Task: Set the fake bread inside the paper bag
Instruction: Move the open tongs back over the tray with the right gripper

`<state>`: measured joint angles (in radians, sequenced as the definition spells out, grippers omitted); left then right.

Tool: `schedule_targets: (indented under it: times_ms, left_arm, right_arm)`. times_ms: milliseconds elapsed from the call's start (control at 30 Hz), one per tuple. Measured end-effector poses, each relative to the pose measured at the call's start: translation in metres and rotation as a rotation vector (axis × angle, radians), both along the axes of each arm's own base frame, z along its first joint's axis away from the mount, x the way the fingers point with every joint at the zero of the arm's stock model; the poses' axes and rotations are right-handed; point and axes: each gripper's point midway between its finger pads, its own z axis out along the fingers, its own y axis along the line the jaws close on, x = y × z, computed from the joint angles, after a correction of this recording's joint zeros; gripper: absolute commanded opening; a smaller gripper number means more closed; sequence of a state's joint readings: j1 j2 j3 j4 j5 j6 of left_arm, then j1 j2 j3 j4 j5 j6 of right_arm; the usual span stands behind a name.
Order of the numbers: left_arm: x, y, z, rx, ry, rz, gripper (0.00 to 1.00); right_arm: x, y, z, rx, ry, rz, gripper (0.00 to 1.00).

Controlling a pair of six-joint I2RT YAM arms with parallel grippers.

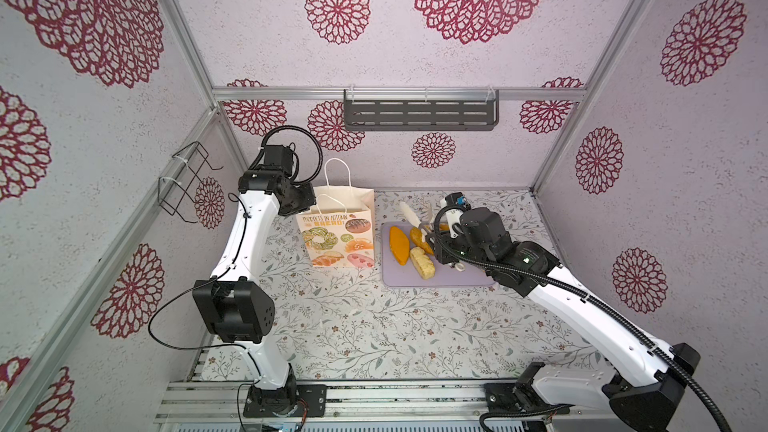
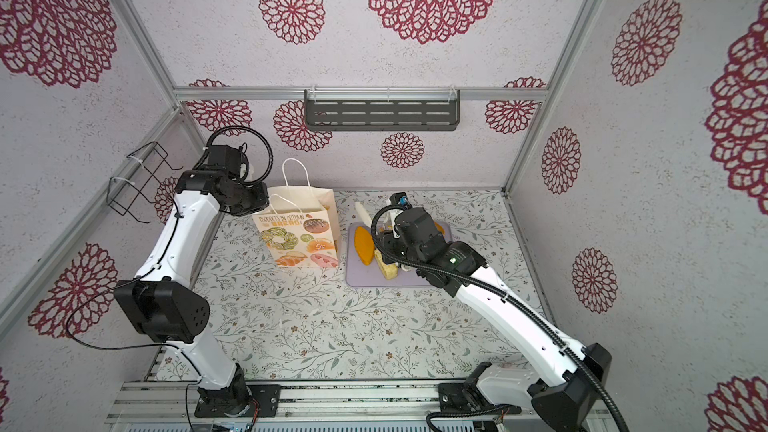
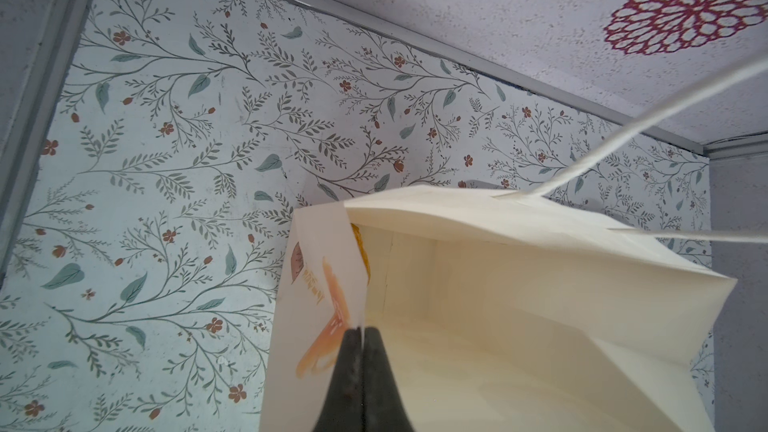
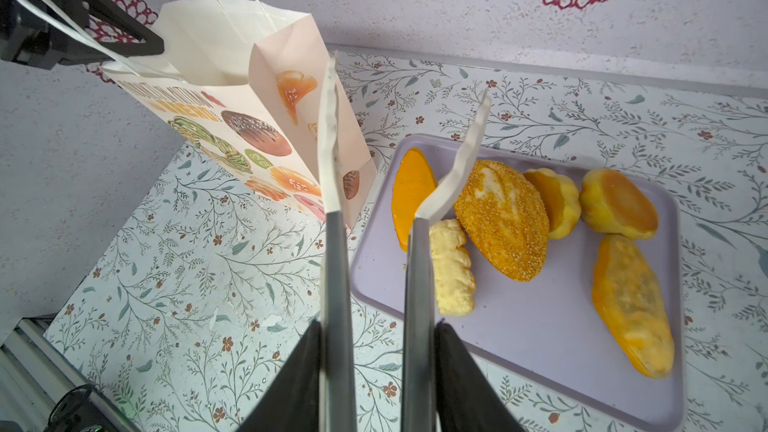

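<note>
Upright on the floral worktop [image 1: 353, 326], cream paper carrier bag [image 1: 340, 238] printed with doughnuts, rim pinched in the pressed-together left tool [image 3: 362, 332]. At its 3 o'clock, golden-orange and pale-yellow fake bread [image 4: 503, 218], oval and scalloped, on a flat lilac tray [image 4: 540, 317]. Clamped in the right tool [image 4: 378, 326], white-tipped metal tongs [image 4: 336, 284], tips spread.

The printed paper bag [image 1: 338, 238] stands upright and open beside fake bread [image 4: 505, 220] lying on the lilac tray [image 4: 540, 326].

Open counter [image 1: 353, 326] lies in front of the paper bag [image 1: 338, 238]; white handles [image 3: 602, 150] arch over the bag's open mouth.
</note>
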<state>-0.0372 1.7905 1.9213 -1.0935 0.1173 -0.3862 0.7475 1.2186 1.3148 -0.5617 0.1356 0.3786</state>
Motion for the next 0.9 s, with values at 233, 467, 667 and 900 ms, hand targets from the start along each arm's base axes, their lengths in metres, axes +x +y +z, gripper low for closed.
schedule_targets:
  times_ms: [233,467,667,900]
  left_arm:
    - [0.000,-0.002,0.000,0.004,0.000,-0.003,0.00]
    - [0.000,0.000,0.000,0.023,-0.001,0.004,0.00]
    - [0.000,0.001,0.000,0.028,-0.001,0.008,0.00]
    - [0.000,0.001,0.000,0.028,-0.001,0.008,0.00]
  right_arm:
    - [-0.005,-0.013,-0.004,-0.027,0.011,-0.023,0.43]
    - [-0.010,-0.019,-0.033,-0.086,0.067,-0.028,0.43]
    - [-0.016,-0.026,-0.060,-0.141,0.118,-0.033,0.43]
    - [-0.021,-0.032,-0.088,-0.189,0.166,-0.037,0.43]
